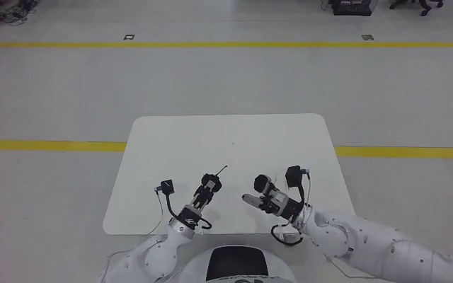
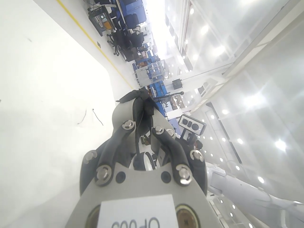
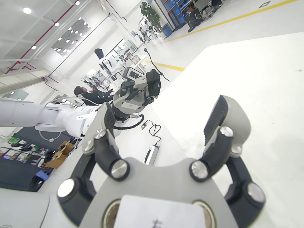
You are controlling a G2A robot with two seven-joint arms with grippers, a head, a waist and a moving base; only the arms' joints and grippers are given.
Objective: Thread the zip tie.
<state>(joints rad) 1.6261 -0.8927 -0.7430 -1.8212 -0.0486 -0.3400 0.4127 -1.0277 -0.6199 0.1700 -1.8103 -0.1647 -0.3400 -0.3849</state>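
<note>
A thin black zip tie [image 1: 221,171] is pinched in my left gripper [image 1: 210,182], which is shut on it above the near part of the white table [image 1: 233,131]. In the right wrist view the left gripper [image 3: 153,84] holds the zip tie [image 3: 152,60] with its long end pointing up and away and a short end sticking out sideways. The left wrist view has the fingertips [image 2: 133,105] pressed together on the black zip tie [image 2: 125,97]. My right gripper [image 1: 254,192] hovers a short way to the right of it, open and holding nothing, with its ribbed pads [image 3: 217,117] wide apart.
Two thin dark lines [image 2: 96,117] lie on the tabletop toward its right side; I cannot tell whether they are shadows. A small dark speck [image 1: 230,143] sits mid-table. The table's front edge is just below both grippers. Yellow floor lines [image 1: 64,146] run beyond the table.
</note>
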